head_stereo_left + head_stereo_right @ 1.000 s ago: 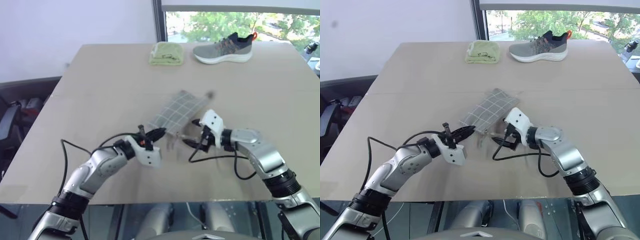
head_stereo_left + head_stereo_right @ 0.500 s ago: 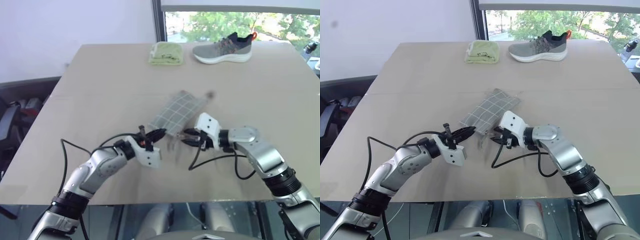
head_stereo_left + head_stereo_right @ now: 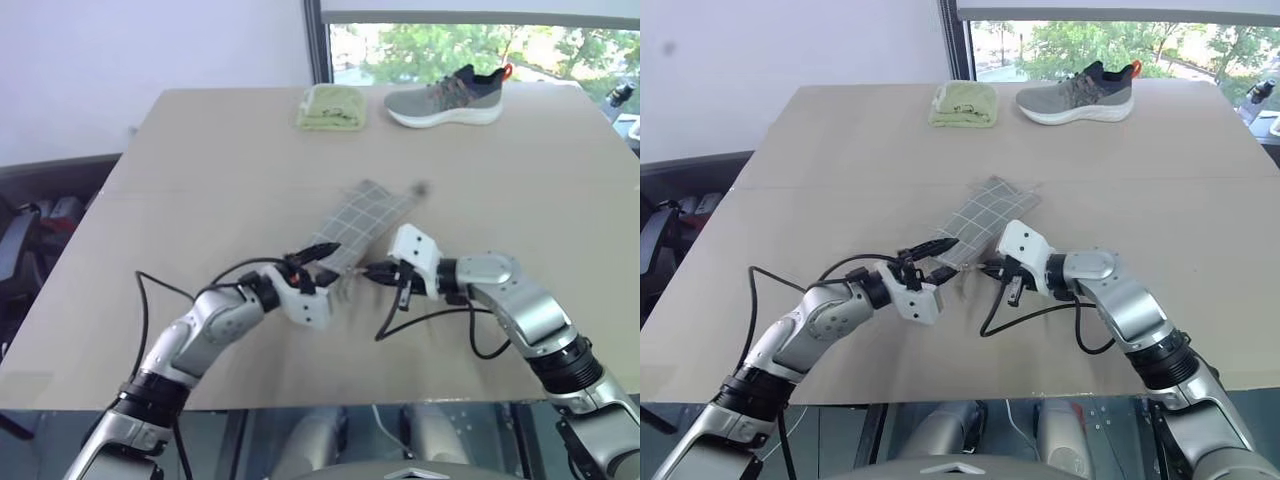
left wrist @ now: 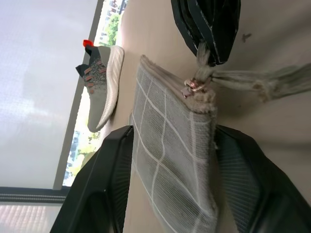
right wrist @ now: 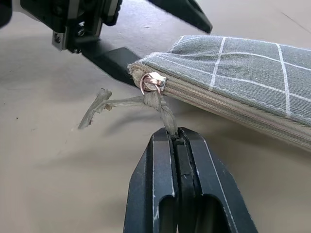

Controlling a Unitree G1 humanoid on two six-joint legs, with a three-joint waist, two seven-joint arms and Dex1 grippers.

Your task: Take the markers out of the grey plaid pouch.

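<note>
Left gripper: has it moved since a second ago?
Yes. The left gripper has shifted right along the table, toward the right gripper, jaws now open astride the pouch corner.

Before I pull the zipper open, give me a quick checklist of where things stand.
1. Right gripper shut on the zipper cord: ok.
2. Left gripper open, fingers straddling the grey plaid pouch end without clamping it: not ok for bracing.
3. Zipper closed along the pouch edge: ok, nothing opened yet.
4. Markers inside the pouch: cannot tell.
5. Pouch lying on the table, away from the shoe and green cloth: ok.
</note>
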